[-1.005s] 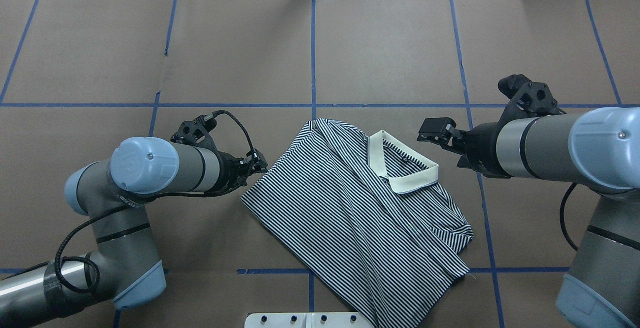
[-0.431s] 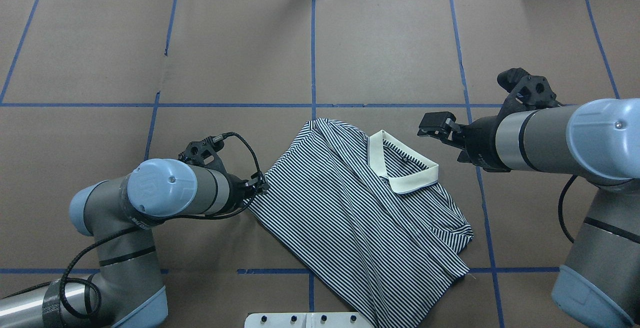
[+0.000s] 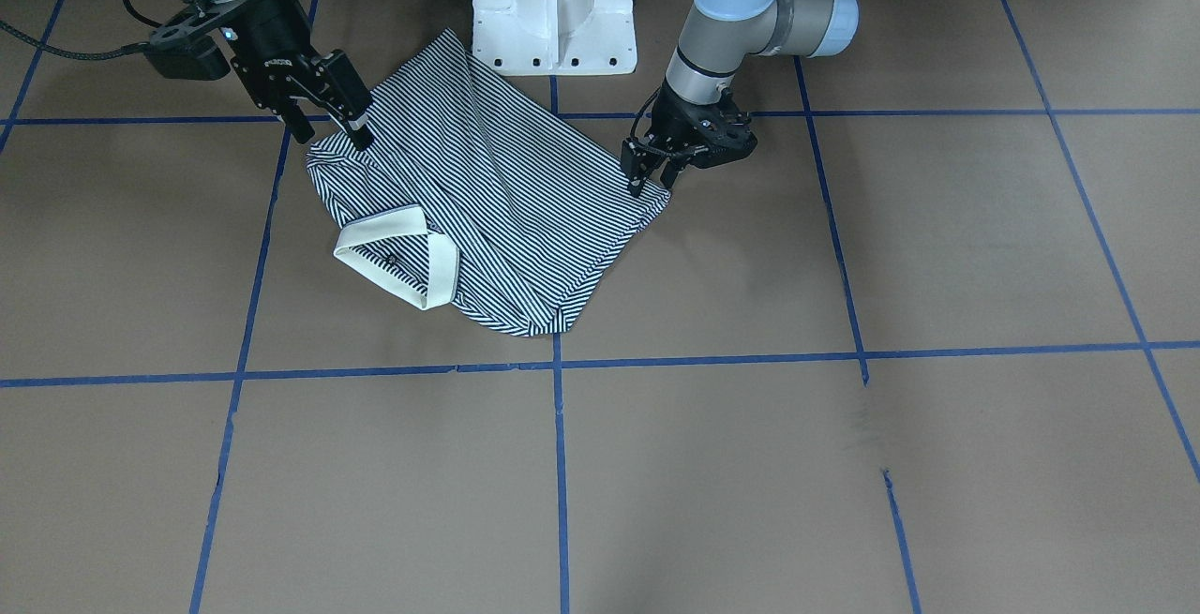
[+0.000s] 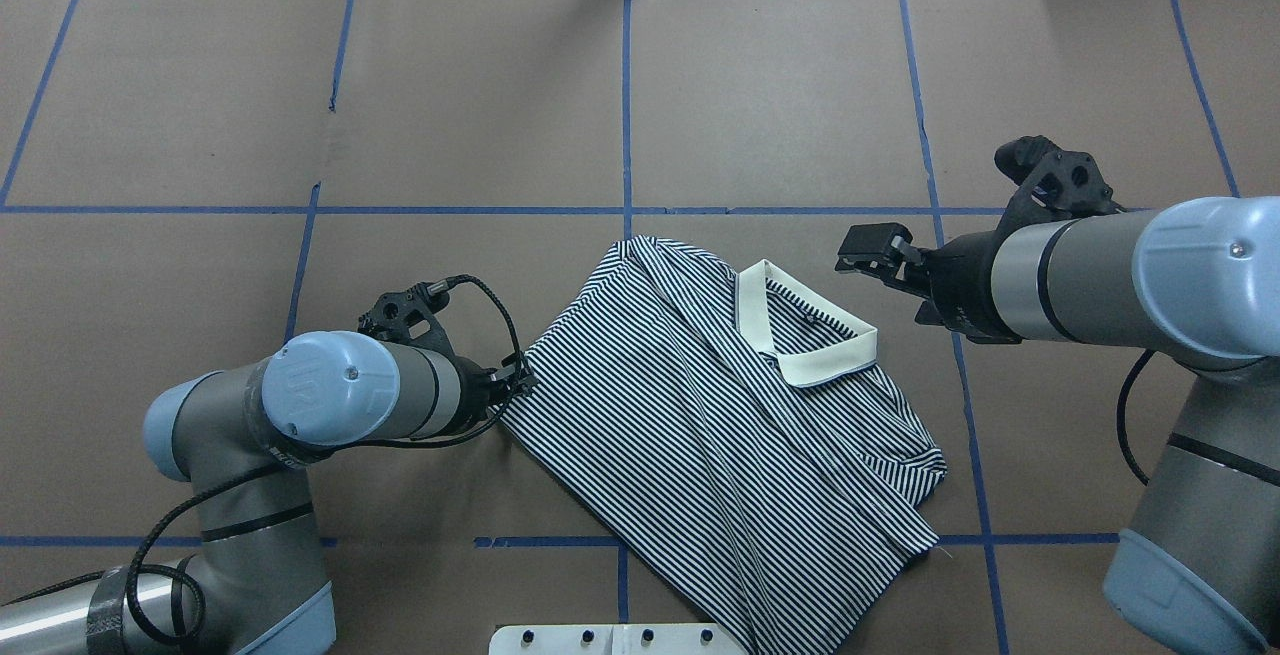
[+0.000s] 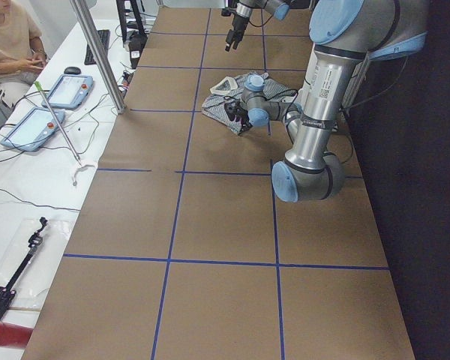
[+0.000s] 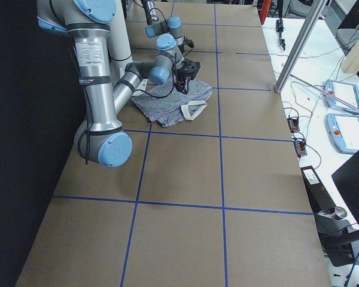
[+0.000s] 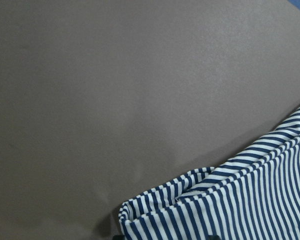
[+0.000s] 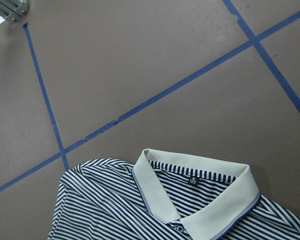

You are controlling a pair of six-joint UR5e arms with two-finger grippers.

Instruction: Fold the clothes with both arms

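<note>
Striped shirt (image 4: 700,415): laid partly folded on the tabletop (image 4: 800,85), collar (image 4: 757,315) uppermost. Its side corner was found pushed inward since a second earlier.
Left hand (image 3: 652,183): shifted toward the base and set at that corner; it was not pinching yet.
Right hand (image 3: 330,134): spread, held by the collar.

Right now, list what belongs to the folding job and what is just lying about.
Job:
- shirt
- left end effector, at the shirt's edge
- right end effector, near the collar

Lying about, on the side bench:
- near tablet
- far tablet
- black tool
</note>
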